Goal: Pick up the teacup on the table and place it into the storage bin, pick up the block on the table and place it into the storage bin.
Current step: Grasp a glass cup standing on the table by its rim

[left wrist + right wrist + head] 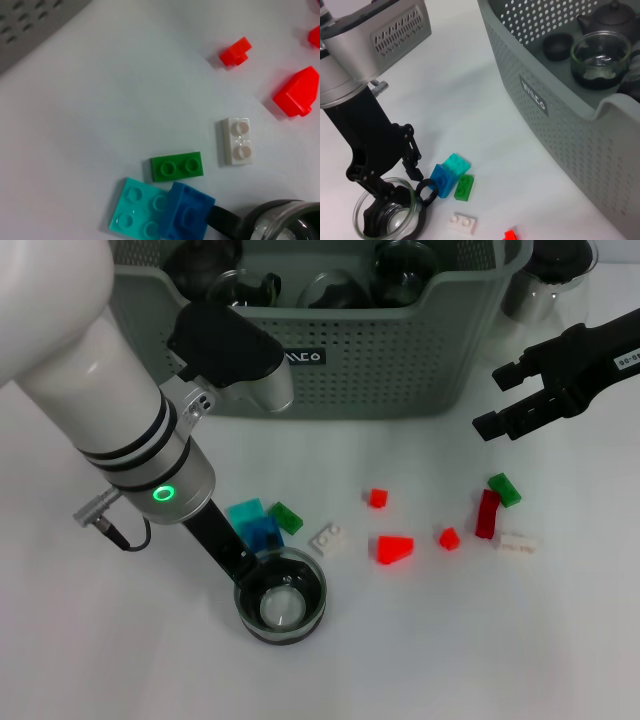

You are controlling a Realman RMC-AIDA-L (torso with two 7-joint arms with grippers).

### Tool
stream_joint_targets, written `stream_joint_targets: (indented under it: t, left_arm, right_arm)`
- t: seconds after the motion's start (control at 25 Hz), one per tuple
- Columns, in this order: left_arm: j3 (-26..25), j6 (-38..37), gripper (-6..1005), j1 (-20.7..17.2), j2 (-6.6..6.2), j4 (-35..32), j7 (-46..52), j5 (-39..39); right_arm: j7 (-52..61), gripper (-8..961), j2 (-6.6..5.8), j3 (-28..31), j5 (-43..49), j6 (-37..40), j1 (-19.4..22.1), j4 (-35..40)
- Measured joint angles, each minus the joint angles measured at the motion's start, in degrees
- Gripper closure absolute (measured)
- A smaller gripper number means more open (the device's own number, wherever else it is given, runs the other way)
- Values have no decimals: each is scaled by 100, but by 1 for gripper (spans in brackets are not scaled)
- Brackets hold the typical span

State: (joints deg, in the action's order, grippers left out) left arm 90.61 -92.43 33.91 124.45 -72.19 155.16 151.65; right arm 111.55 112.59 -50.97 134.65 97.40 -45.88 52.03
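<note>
Teacup [281, 598] sits nearest, L gripper [262, 585] grasping its rim w/ my fingers. Blue block [262, 532] just beside teacup; R gripper [500, 400] released, well apart.

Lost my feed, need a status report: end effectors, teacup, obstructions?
Left end effector down at the glass teacup, fingers astride its rim. Right end effector idle, open, beside the grey-green perforated storage bin. Blue block close by.

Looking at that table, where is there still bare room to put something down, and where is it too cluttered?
Bare table lies in front of the scattered bricks, and between the red brick and the storage bin. It is crowded where the left gripper meets the glass teacup, hard by the blue brick and green brick. The bin already holds teaware.
</note>
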Motion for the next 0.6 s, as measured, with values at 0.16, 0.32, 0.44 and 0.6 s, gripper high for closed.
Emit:
stream_joint_targets:
  t: [0.16, 0.32, 0.44, 0.6]
  left_arm:
    - [-4, -59, 567, 1, 0, 3, -2, -32]
    - [-7, -83, 565, 2, 6, 51, -3, -40]
    - [-9, -89, 566, 2, 8, 70, -3, -46]
    - [-9, -72, 574, 8, 9, 74, 19, -38]
  right_arm:
    - [0, 38, 0, 0, 0, -11, 0, 0]
    - [-7, 38, 0, 0, 0, -12, 0, 0]
    - [-15, 38, 0, 0, 0, -12, 0, 0]
    - [-16, 38, 0, 0, 0, -12, 0, 0]
